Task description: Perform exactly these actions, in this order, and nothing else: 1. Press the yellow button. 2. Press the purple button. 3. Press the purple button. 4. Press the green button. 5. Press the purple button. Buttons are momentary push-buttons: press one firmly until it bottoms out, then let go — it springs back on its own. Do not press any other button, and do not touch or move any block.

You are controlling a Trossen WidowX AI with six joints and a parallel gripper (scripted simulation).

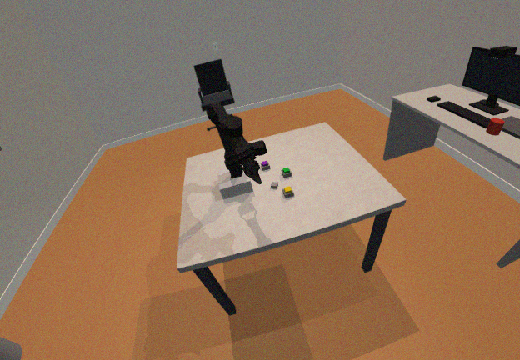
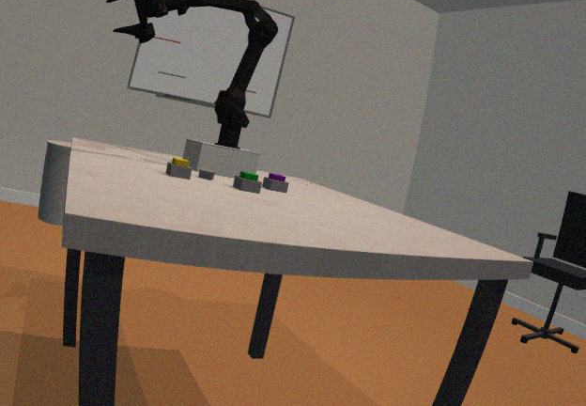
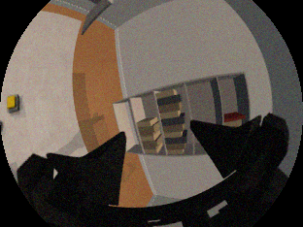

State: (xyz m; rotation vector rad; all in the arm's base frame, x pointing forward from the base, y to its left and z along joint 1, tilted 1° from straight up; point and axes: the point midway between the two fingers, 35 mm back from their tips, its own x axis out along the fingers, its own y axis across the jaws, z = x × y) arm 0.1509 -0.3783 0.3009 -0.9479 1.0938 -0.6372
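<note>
The yellow button [image 1: 287,189] [image 2: 179,162] [image 3: 12,102] sits on a grey base and shows at the left edge of the wrist view. The green button [image 1: 286,170] [image 2: 249,176] and the purple button [image 1: 265,163] [image 2: 276,177] sit on similar bases; neither can be made out in the wrist view. All three caps stand raised. My gripper [image 1: 259,182] [image 2: 111,15] [image 3: 159,129] is open and empty. It is high above the table, touching no button, and its fingers point sideways, out past the table, toward a shelf.
A small grey block [image 1: 274,184] [image 2: 206,174] lies on the table [image 1: 336,171] [image 2: 331,226] between the yellow button and the arm's base [image 1: 237,188] [image 2: 226,159]. The green button is also near it. A desk with a monitor [image 1: 491,74] stands apart at the right of the top view.
</note>
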